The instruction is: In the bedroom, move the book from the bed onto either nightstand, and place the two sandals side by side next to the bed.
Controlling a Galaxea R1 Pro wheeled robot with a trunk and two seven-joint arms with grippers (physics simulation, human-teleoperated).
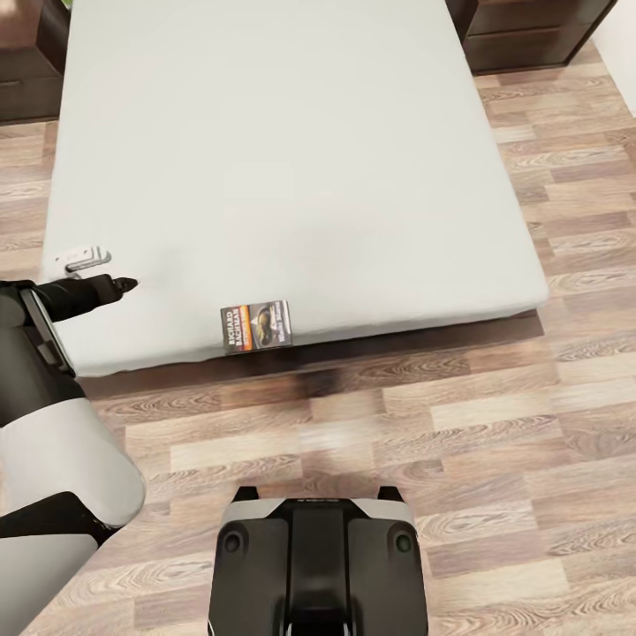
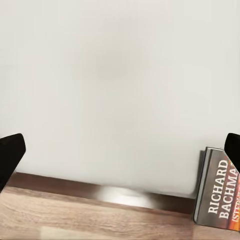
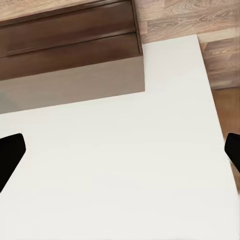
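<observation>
1. Nearest in the head view is the robot's own dark base, standing on the wood-plank floor at the foot of the bed.
2. The left arm reaches in over the near left corner of the mattress, and the left gripper hangs low above the mattress there. In the left wrist view its fingers show at opposite edges of the picture, spread wide with nothing between them.
3. The book lies flat at the very near edge of the mattress, to the right of the left gripper and clearly apart from it. In the left wrist view it sits beside one fingertip, not between the two.
4. The right wrist view shows a plain white surface and a dark wooden nightstand beside it; the right gripper's fingers are likewise parted and empty.
5. A nightstand stands at the far right of the bed, another dark cabinet at the far left.
6. Risk, as I judge it: the book is thin and sits on the edge, so a sideways approach could nudge it off onto the floor, or the fingers could press into the mattress without catching the cover.
</observation>
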